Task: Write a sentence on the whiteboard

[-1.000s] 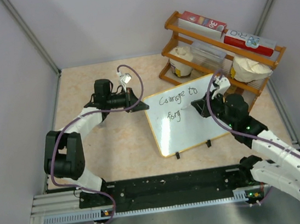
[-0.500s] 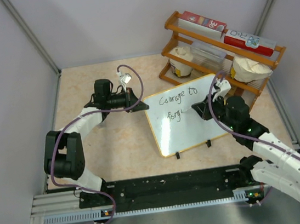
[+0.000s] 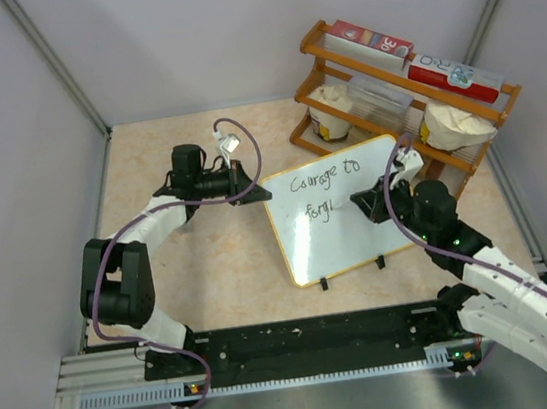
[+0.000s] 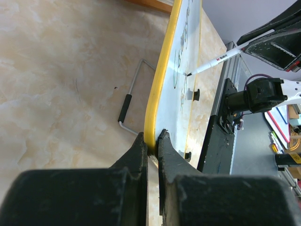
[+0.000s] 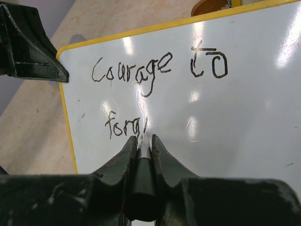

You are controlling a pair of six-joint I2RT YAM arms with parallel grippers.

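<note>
The left jaws are pinched shut on the thin yellow rim of the whiteboard [image 4: 157, 94], one finger against each face, at the board's upper left corner. The left wrist camera sees the board nearly edge-on, so the lettering shows there only as a squeezed dark streak. That view alone shows a bent wire stand [image 4: 124, 107] with a black sleeve on the tabletop [image 4: 56, 70] behind the board. It also shows the full white barrel of the marker [image 4: 214, 60], tip touching the glossy face.

The right jaws are closed tight around the marker's dark rear end, which hides the tip from the right wrist camera. That camera shows the sentence [image 5: 131, 73] largest: "Courage to" on the upper line and "forgi" beneath, the last stroke just above the jaw tips. The left jaws appear there as a black wedge at the board's corner.

From above, the board stands tilted on two small black feet right of the tabletop's middle, held between both arms. A wooden rack [image 3: 401, 87] with boxes and tubs stands just behind its far right corner
</note>
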